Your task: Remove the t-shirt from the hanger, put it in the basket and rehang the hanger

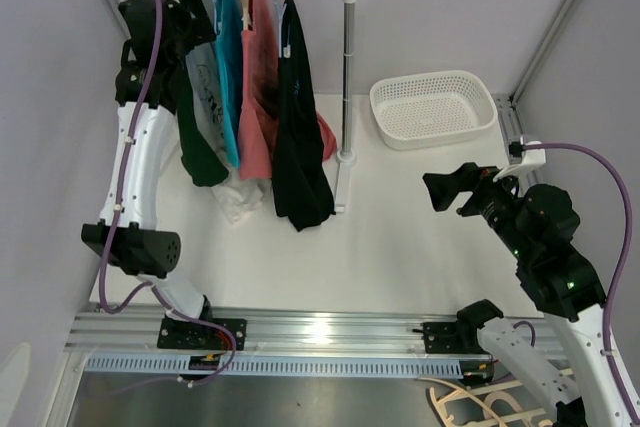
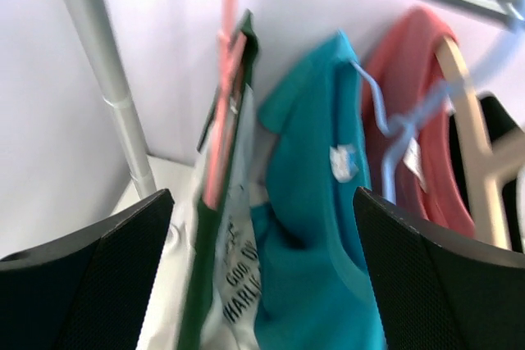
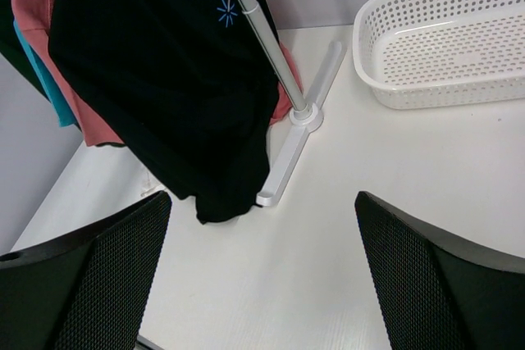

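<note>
Our left gripper (image 2: 262, 196) hangs released with the teal t-shirt (image 2: 316, 227) on its hanger (image 2: 392, 133) just ahead; our right gripper (image 3: 262, 196) is released too

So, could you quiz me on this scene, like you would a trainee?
1. True or false: the basket holds clothes.
2. The shirt hanging nearest the basket is: A teal, B black, C pink.
3. Fill in: the left end effector and right end effector are both ____.
Key: 1 false. 2 B, the black shirt. 3 open.
</note>
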Motion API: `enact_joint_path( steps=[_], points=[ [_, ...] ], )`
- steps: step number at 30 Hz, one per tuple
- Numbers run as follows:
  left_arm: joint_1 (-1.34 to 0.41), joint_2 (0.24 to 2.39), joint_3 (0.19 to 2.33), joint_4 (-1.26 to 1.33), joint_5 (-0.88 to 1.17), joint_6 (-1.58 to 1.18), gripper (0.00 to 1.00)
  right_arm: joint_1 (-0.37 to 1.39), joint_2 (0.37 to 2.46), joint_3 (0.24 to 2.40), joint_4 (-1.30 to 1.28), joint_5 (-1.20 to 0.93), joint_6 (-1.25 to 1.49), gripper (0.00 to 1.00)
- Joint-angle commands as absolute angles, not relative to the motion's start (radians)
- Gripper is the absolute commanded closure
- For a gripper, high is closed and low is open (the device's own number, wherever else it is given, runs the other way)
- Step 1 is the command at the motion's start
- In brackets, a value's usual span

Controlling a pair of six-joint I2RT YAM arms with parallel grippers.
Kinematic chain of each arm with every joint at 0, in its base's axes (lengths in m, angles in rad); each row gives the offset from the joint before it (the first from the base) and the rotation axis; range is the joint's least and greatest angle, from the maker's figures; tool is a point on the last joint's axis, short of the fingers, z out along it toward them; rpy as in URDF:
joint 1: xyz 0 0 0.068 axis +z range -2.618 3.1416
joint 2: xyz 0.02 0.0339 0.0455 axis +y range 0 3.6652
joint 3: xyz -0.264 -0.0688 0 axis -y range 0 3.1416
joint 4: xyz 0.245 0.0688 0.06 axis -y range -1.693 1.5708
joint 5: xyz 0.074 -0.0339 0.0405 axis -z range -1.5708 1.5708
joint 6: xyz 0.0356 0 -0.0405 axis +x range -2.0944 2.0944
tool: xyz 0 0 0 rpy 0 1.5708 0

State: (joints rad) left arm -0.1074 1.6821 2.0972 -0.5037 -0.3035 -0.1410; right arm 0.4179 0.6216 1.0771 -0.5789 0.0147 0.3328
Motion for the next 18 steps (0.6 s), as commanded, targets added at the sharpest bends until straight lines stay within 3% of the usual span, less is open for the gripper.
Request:
enact_joint_path(
  steps=[1, 9, 18],
  points=[
    [-0.060, 1.716, 2.206, -0.489, -0.296, -0.126, 0.05, 0.423, 0.621, 1.074, -0.549, -0.003, 0.307, 0.00],
    [-0.003, 1.831, 2.327, -0.505, -0.244, -0.147, 0.13, 0.423, 0.652, 1.065, -0.534, -0.020, 0.307, 0.01],
    [0.032, 1.948, 2.411, -0.529, -0.170, -0.172, 0.36, 0.423, 0.667, 1.066, -0.531, -0.018, 0.307, 0.01]
  ],
)
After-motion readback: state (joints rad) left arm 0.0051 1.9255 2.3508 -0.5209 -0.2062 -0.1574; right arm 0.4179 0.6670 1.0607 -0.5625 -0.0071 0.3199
